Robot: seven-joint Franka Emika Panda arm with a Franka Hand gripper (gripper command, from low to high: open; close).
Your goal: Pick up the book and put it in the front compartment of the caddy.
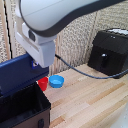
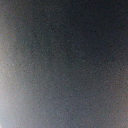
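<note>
The dark navy book (image 1: 17, 72) hangs tilted at the exterior view's left, its lower edge just above the open top of the black fabric caddy (image 1: 42, 112) in the bottom left corner. My gripper (image 1: 36, 64) reaches down from the big white arm onto the book's right end and is shut on it; the fingertips are mostly hidden by the hand and the book. Which compartment lies under the book cannot be told. The wrist view shows only a dark, blurred grey-blue surface.
A small red cup (image 1: 43, 83) and a blue bowl (image 1: 56, 81) stand on the wooden table (image 1: 90, 102) just beyond the caddy. A rigid black box (image 1: 112, 50) sits at the back right. A grey-blue cable (image 1: 85, 73) hangs from my gripper's hand above the table.
</note>
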